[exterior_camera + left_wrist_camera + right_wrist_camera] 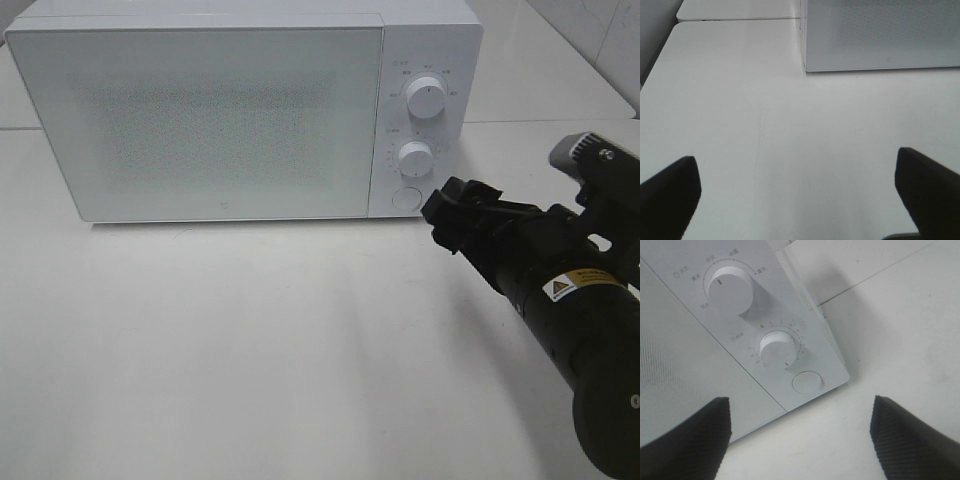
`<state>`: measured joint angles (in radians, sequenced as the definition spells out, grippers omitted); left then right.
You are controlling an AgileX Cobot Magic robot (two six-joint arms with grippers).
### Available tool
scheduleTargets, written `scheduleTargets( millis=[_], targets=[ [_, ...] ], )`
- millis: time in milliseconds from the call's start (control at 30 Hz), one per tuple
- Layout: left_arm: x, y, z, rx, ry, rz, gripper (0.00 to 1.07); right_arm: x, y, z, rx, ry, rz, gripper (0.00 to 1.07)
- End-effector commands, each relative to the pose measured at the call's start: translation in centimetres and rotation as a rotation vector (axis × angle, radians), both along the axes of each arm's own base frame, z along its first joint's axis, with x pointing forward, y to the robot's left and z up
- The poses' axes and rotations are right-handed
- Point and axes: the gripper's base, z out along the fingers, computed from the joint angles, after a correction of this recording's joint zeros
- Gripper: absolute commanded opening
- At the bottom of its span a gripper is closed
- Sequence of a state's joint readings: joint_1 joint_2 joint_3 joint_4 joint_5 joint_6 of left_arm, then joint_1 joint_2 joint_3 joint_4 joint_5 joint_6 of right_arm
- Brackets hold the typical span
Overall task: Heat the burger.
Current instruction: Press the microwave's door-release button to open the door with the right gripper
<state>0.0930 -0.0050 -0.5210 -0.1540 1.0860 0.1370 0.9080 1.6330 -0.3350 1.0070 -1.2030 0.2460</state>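
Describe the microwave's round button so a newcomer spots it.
Find the white box-shaped microwave on the white table. Its right-hand control panel stacks two raised white knobs with printed scales. The flat round white button sits beneath both, lowest on the panel, flush and without scale.

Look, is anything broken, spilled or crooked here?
Nothing stands out. The microwave sits flat and square on the white table with its door shut, and no spill or damage shows.
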Motion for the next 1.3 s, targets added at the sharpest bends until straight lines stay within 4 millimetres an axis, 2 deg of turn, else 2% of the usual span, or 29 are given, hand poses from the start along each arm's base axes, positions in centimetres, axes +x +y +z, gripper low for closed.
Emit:
scheduleTargets(
  millis=[33,67,133,167,200,267,300,333,367,400,433,467,500,533,600,633,667,700,767,1100,1300],
  targets=[
    [0.0,0.0,0.0,-0.008,-0.016,0.006,0.98,0.0,0.2,0.1,0.162,-0.004,-0.036,0.75],
    [0.0,0.0,0.0,-0.008,-0.016,0.006,0.98,0.0,0.2,0.1,0.266,-0.001,-0.062,0.75],
    [0.0,0.0,0.0,-0.008,-0.016,0.006,0.98,0.0,0.2,0.1,0.326,0.002,-0.078,0.75],
    [0.0,0.0,0.0,-0.008,-0.016,0.006,0.98,0.0,0.2,0.0,0.432,0.014,-0.105,0.74],
    [0.0,0.0,0.0,-0.008,-0.016,0.006,0.98,0.0,0.2,0.0,0.432,0.014,-0.105,0.74],
    [0.0,0.0,0.0,-0.008,-0.016,0.006,0.98,-0.1,0.3,-0.2,0.586,0.048,-0.145,0.68],
    [0.0,0.0,0.0,-0.008,-0.016,0.006,0.98,-0.1,0.3,-0.2,0.586,0.048,-0.145,0.68],
    [0.0,0.0,0.0,-0.008,-0.016,0.006,0.98,-0.2,0.4,-0.4,0.667,0.070,-0.169,0.61],
    [0.0,0.0,0.0,-0.008,-0.016,0.006,0.98,-0.2,0.4,-0.4,0.667,0.070,-0.169,0.61],
    [0.0,0.0,0.0,-0.008,-0.016,0.006,0.98,-0.2,0.4,-0.5,0.740,0.087,-0.192,0.56],
    [0.0,0.0,0.0,-0.008,-0.016,0.006,0.98,-0.2,0.4,-0.6,0.776,0.094,-0.203,0.46],
    [0.0,0.0,0.0,-0.008,-0.016,0.006,0.98,-0.2,0.4,-0.6,0.776,0.094,-0.203,0.46],
    [0.0,0.0,0.0,-0.008,-0.016,0.006,0.98,-0.3,0.5,-0.7,0.830,0.108,-0.221,0.33],
    [0.0,0.0,0.0,-0.008,-0.016,0.006,0.98,-0.3,0.5,-0.7,0.830,0.108,-0.221,0.33],
    [0.0,0.0,0.0,-0.008,-0.016,0.006,0.98,-0.3,0.5,-0.8,0.872,0.129,-0.237,0.16],
    [0.0,0.0,0.0,-0.008,-0.016,0.006,0.98,-0.3,0.5,-0.8,0.872,0.129,-0.237,0.16],
    [0.0,0.0,0.0,-0.008,-0.016,0.006,0.98,-0.4,0.6,-0.9,0.888,0.142,-0.241,0.07],
    [0.0,0.0,0.0,-0.008,-0.016,0.006,0.98,-0.4,0.6,-0.9,0.888,0.142,-0.241,0.07],
    [0.0,0.0,0.0,-0.008,-0.016,0.006,0.98,-0.4,0.6,-0.9,0.888,0.144,-0.238,0.00],
    [0.0,0.0,0.0,-0.008,-0.016,0.006,0.98,0.2,1.4,-0.6,0.925,0.148,-0.229,0.00],
    [0.0,0.0,0.0,-0.008,-0.016,0.006,0.98,1.6,1.7,-1.7,0.912,0.150,-0.254,0.00]
  ],
)
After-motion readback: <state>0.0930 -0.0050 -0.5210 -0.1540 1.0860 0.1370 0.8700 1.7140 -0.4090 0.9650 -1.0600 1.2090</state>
